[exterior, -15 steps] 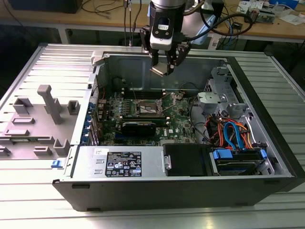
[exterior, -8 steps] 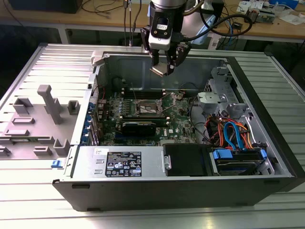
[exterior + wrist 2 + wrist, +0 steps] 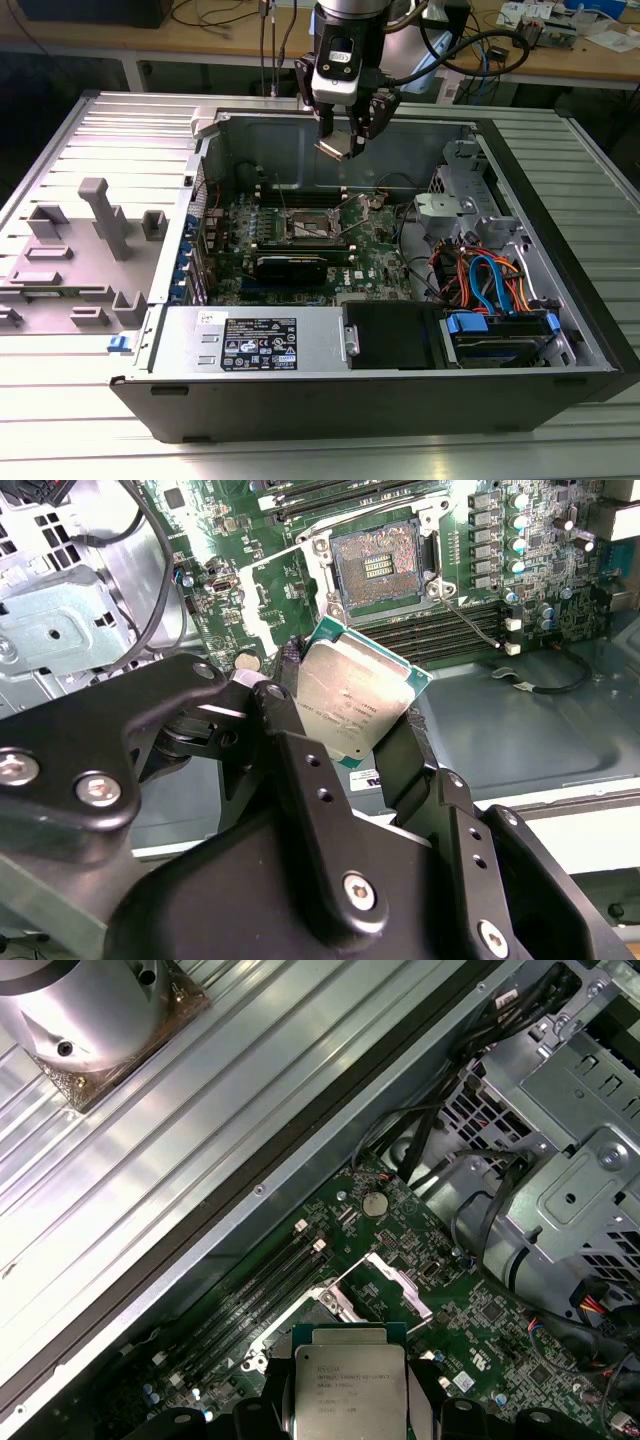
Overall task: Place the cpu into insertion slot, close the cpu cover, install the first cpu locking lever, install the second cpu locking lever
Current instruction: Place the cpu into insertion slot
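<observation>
Far off to the exterior view's left of the claw [image 3: 345,138], a grey plastic rack [image 3: 90,245] with upright pegs lies on the ribbed metal table [image 3: 60,420], outside the open computer case [image 3: 330,410]. Closer in, below the claw and toward the case's near wall, sits the grey power supply box [image 3: 255,345]. Between that box and the claw, the green circuit board [image 3: 230,215] covers the case floor.

The claw hangs over the back part of the case, clenched on the chip [image 3: 333,149]. It holds the chip tilted and well clear of the board. In the second wrist view the black fingers [image 3: 290,750] press on two opposite edges of the chip [image 3: 352,705], whose silvery top faces the camera with a green rim showing around it.

Beneath the claw the socket [image 3: 312,226] lies bare, its field of contacts [image 3: 378,565] uncovered, and the chip is not yet in it. In the first wrist view the cover [image 3: 402,1282] appears swung open beside the socket, just beyond the held chip [image 3: 348,1385]. The long memory slots [image 3: 255,1305] run alongside, and a coin battery [image 3: 375,1203] sits on the board further out.

To the exterior view's right of the claw and lower down, a metal drive cage [image 3: 470,215] stands beside a tangle of blue and orange cables [image 3: 485,280].
</observation>
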